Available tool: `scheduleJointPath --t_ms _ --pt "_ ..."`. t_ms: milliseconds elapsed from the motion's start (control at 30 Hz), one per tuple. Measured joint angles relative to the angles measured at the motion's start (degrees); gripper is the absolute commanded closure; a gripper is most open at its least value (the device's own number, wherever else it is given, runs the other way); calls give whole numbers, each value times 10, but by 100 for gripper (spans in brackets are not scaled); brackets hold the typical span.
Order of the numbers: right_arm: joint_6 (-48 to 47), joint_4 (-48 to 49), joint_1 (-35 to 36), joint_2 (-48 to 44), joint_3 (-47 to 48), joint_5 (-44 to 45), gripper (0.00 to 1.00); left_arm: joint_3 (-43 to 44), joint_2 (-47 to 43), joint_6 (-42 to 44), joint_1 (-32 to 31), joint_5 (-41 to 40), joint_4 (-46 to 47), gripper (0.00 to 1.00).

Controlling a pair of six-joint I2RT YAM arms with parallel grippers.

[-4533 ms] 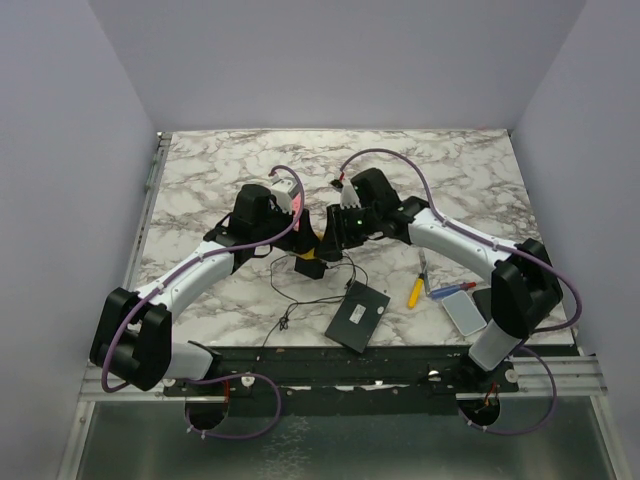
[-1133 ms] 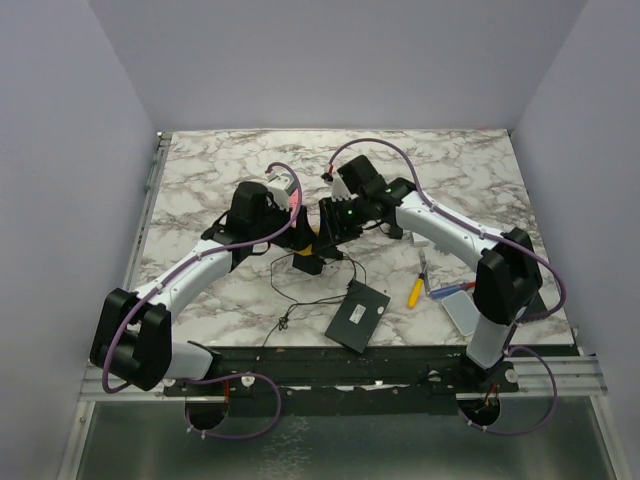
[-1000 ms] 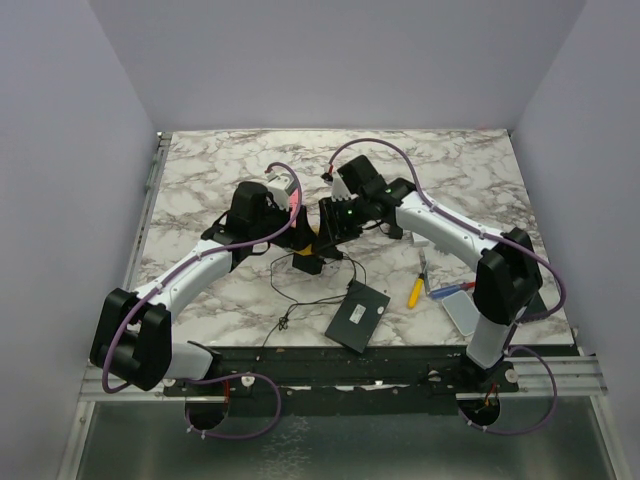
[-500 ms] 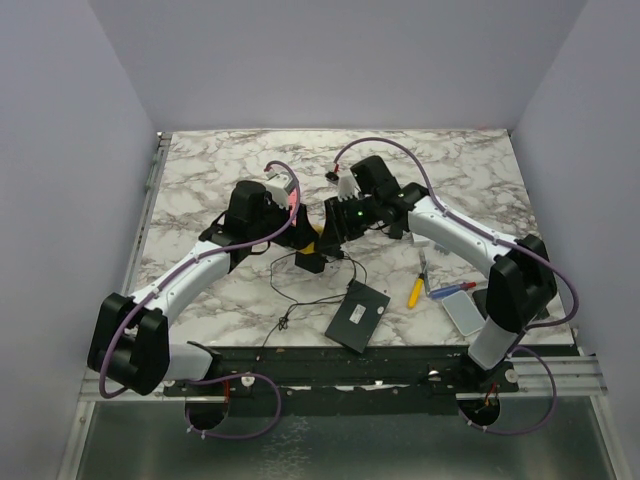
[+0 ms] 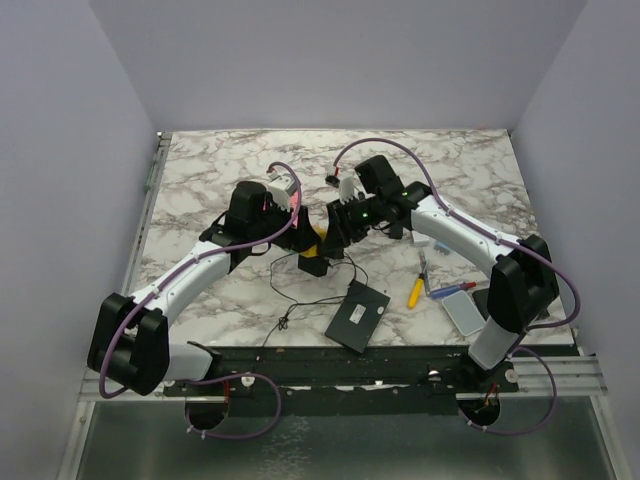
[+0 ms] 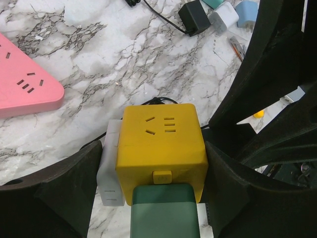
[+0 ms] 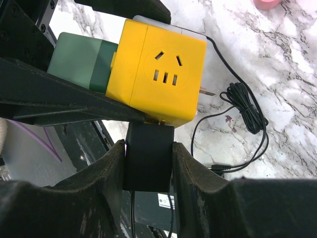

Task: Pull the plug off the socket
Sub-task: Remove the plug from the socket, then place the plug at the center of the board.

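Down at the near edge of the marble table (image 5: 470, 180), a flat black box (image 5: 357, 315) lies at an angle. Off to its right sit a yellow-handled tool (image 5: 414, 292) and a pale slab (image 5: 466, 312), both well apart from the action. A thin black cord (image 5: 285, 320) trails loosely just left of the box.

Now the middle, where both arms meet. The left gripper (image 6: 156, 166) has its two fingers spread wide around the yellow socket cube (image 6: 161, 144). One finger presses on a white block (image 6: 110, 173) fixed to the cube's side and the other sits against the opposite face, so the cube is clamped between them. A dark green block (image 6: 166, 213) is plugged into the face nearest that wrist.

Coming in from the other side, the right gripper (image 7: 148, 147) is pinched narrow on the black plug (image 7: 148, 166), a finger flat against each side. The plug is still seated. Its end butts right up against the cube with no gap I can make out, and a cord runs away beneath it. A five-hole outlet shows on the cube's face turned towards that wrist.

Further out, a pink power strip (image 6: 25, 87) lies flat on the marble beside the left arm's reach. Past the cube in the left wrist's view, three small chargers huddle close together: black (image 6: 193, 17), white (image 6: 223, 11) and blue (image 6: 246, 12). Beyond that, the marble runs to the pale back wall (image 5: 330, 60).
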Motion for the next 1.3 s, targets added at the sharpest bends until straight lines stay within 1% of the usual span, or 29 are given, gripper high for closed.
scheduleJointPath --t_ms 133,333,433,600,900,1067,1167,1300 --pt "4 -3 0 0 0 0 100 0 0 0 -1 1 -2 100" --pt "43 -2 -14 3 1 -1 100 0 0 -1 -1 -5 2 100" --pt "63 -14 -23 4 1 -20 100 0 0 8 3 -38 -4 100" --pt "92 -25 -29 6 1 -21 100 -1 1 20 14 -90 -10 100" --pt "120 -21 -29 15 1 -14 100 -1 1 26 14 -107 -11 100" --pt "129 -20 -29 8 1 39 100 -1 1 26 14 -113 -11 100" --pt "135 -21 -29 -10 1 101 100 -1 0 26 14 -125 -11 100" --pt "142 -22 -29 -59 1 195 100 -2 -8 28 14 -146 -13 100"
